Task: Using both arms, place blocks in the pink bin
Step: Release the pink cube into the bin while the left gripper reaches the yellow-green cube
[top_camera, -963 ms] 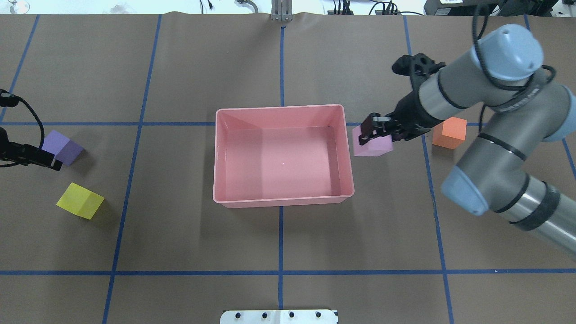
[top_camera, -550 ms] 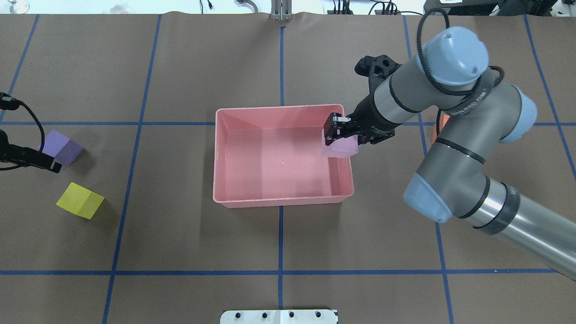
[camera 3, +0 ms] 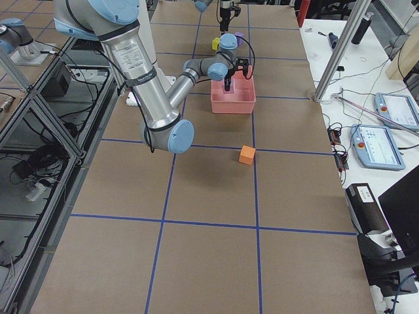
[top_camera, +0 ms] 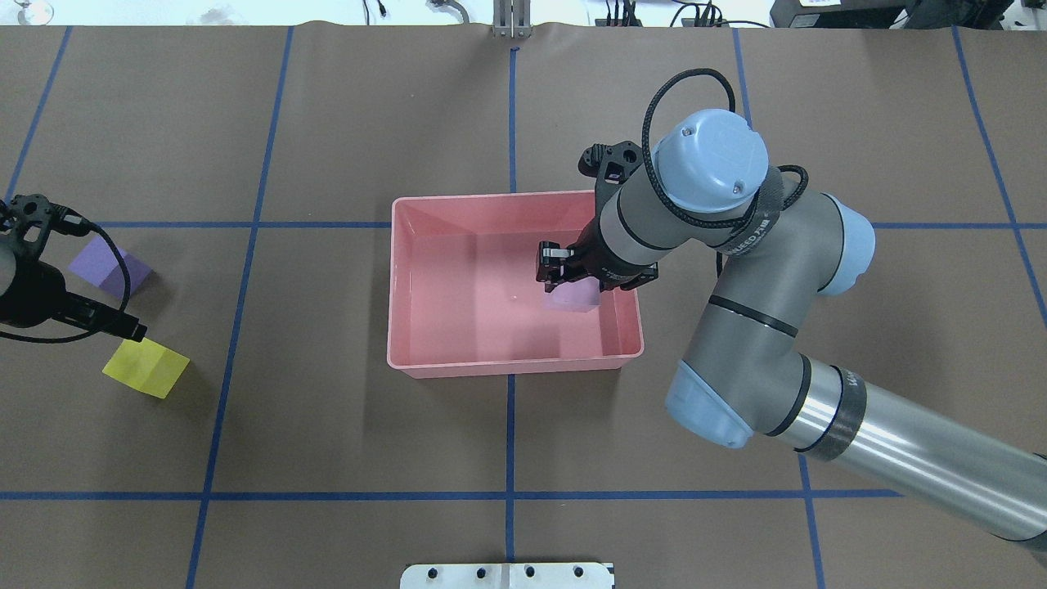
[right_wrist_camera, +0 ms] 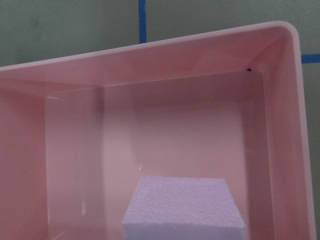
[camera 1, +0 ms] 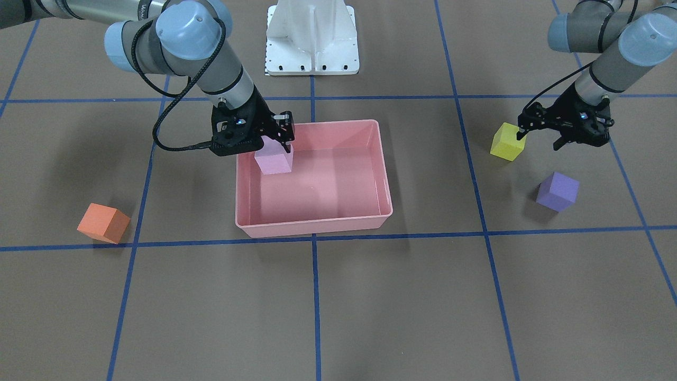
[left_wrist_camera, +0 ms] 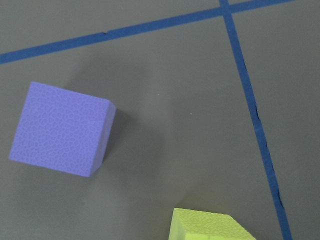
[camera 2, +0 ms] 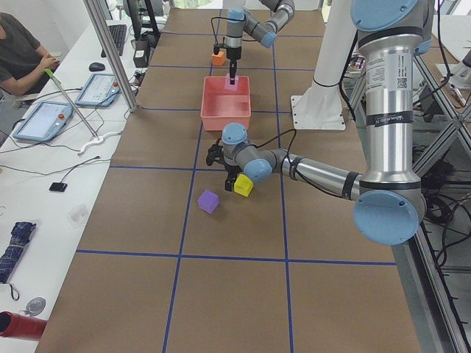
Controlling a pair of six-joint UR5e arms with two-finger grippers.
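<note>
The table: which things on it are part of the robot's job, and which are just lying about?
Part of the job: pink bin; lilac block, held by the right tool over it; yellow block, beside the left tool; purple block; orange block.
Just there: white pedestal base; blue tape lines; tablets off to the side.

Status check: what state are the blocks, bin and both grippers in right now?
pink bin: upright, no loose block inside.
lilac block: gripped, within the bin's walls.
right gripper: shut on lilac block.
yellow block: on table, ungripped.
left gripper: open, beside yellow block.
purple block: on table.
orange block: on table.
</note>
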